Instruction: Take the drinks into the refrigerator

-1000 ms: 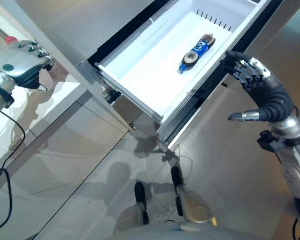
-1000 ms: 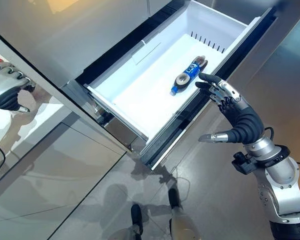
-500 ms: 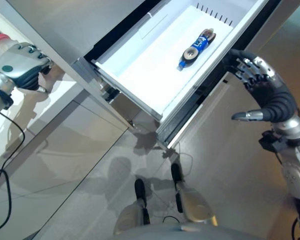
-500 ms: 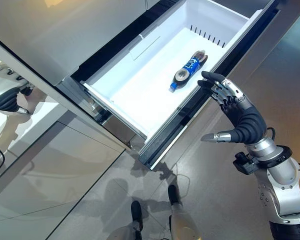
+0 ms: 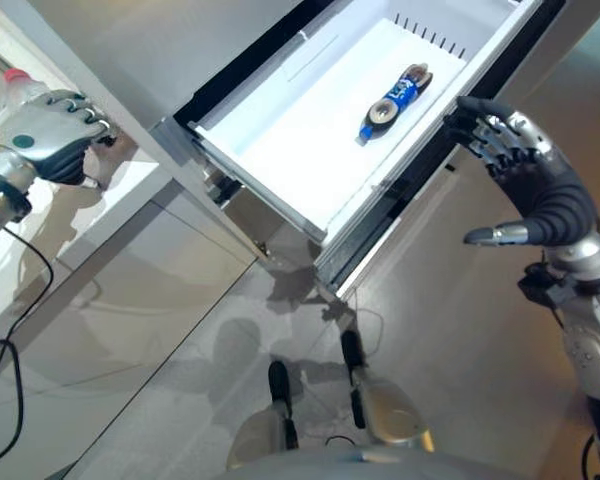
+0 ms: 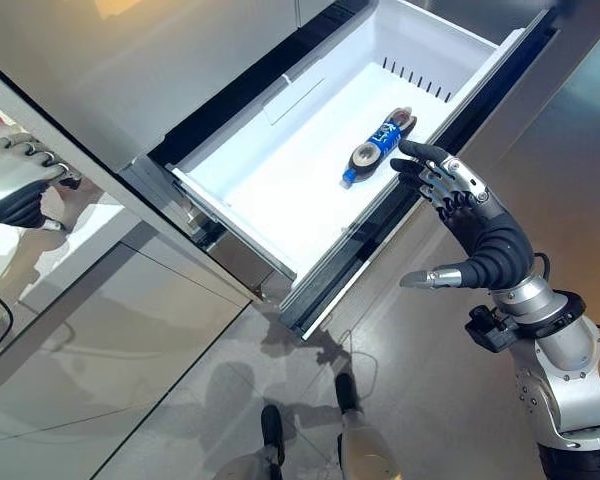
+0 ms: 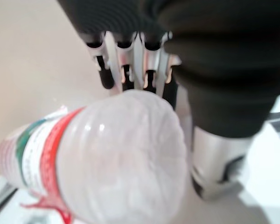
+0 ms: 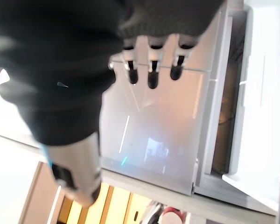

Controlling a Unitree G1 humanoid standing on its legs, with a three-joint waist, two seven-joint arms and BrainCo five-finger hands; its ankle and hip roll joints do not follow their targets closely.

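1. Once gripping the clear water bottle with curled fingers, the left hand should carry it to the open refrigerator drawer
2. Lay it beside the blue-labelled bottle lying near the drawer's back right corner
3. Keep the right hand, fingers straight and spread, off the drawer's front edge

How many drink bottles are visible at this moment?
2. A blue-labelled bottle lies in the open white drawer; a clear red-labelled bottle is by the left hand. Others may be hidden.
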